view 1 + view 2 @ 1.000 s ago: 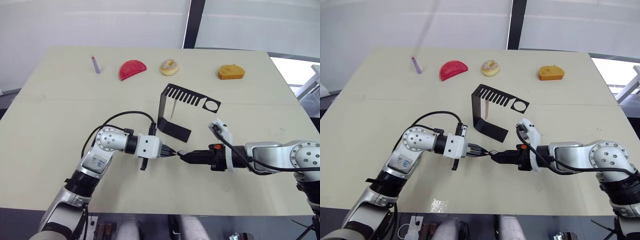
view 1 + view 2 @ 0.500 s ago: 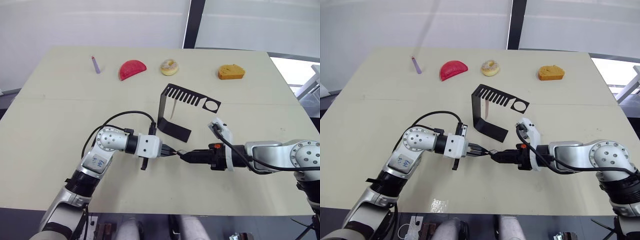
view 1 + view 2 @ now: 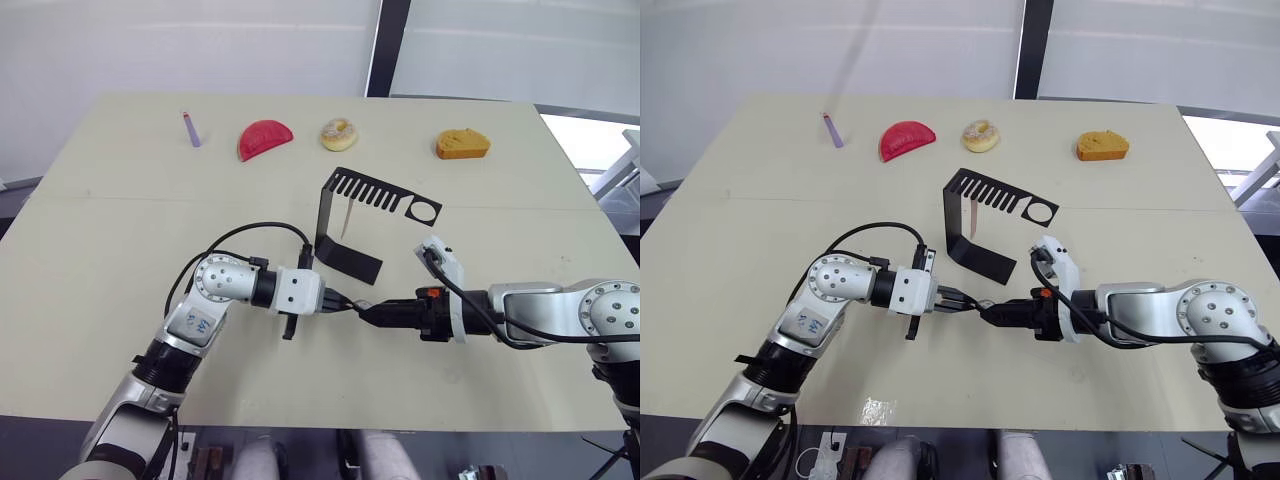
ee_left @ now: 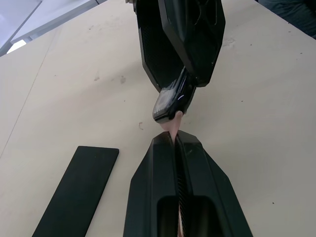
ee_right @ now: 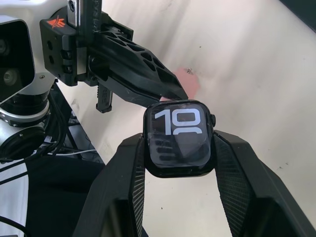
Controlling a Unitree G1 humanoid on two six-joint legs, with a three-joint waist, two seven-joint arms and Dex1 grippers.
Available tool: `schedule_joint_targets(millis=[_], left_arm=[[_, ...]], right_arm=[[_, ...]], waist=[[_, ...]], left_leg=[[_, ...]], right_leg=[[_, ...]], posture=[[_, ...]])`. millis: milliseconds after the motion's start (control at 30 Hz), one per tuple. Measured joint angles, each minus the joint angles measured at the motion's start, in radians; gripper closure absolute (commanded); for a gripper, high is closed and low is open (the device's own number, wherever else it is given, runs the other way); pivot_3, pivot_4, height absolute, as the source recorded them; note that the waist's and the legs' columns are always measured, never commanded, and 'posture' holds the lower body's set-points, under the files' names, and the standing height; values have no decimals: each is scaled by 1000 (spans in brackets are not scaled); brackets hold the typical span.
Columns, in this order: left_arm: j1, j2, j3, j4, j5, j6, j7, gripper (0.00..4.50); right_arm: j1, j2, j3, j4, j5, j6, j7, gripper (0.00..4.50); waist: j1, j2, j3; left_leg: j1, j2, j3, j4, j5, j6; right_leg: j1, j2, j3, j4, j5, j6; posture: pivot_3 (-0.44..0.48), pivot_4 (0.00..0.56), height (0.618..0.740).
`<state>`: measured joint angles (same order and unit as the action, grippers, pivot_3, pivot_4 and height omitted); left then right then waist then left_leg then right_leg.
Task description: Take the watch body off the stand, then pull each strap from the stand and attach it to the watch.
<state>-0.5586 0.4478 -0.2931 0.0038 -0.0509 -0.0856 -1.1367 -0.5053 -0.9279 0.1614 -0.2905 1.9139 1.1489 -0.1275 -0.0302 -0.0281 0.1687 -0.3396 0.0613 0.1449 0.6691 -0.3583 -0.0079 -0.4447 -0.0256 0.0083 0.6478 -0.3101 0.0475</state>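
The left gripper is pinched tight on a strap. Just a little pink tip pokes out past its fingers. That tip touches the edge of the watch body, right in front of the left gripper. The strap looks soft and bendy, so it will flop if held far back. Holding it close to the tip, like now, keeps it stiff enough to push in.

The right gripper is squeezed on the watch body, one finger on each side. The screen faces the right wrist camera and shows light digits. The watch looks small, hard and smooth, and probably light. It could slip or twist if pushed from the side, so holding its two flat sides seems best.

Behind both grippers, a bit away, is the stand. Another pale strap hangs from its comb top.
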Motion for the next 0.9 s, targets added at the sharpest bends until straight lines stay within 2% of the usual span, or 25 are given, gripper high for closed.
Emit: schedule_joint_targets(millis=[567,667,733,900], left_arm=[[0,2,0,5,3,0,1,4500],[0,9,1,-9,-10,33,-1,3530],[7,28,3,-50,-41,55,-15,2566],[89,196,118,-157,-202,204,-92,36]], right_arm=[[-15,0,20,-2,-2,-8,0,3007],[-15,0,21,-21,-23,-1,11,3007],[-14,-1,21,-51,-50,9,36,3007],[51,-98,-69,-206,-280,8,237,3007]], waist=[[0,0,0],[0,0,0],[-2,0,0],[-5,1,0]], left_leg=[[0,0,0,0,0,0],[0,0,0,0,0,0],[0,0,0,0,0,0],[0,1,-1,-1,0,0]], right_leg=[[0,0,0,0,0,0],[0,0,0,0,0,0],[0,0,0,0,0,0],[0,0,-1,0,0,0]], posture=[[0,150,737],[0,150,737],[0,150,737],[0,150,737]])
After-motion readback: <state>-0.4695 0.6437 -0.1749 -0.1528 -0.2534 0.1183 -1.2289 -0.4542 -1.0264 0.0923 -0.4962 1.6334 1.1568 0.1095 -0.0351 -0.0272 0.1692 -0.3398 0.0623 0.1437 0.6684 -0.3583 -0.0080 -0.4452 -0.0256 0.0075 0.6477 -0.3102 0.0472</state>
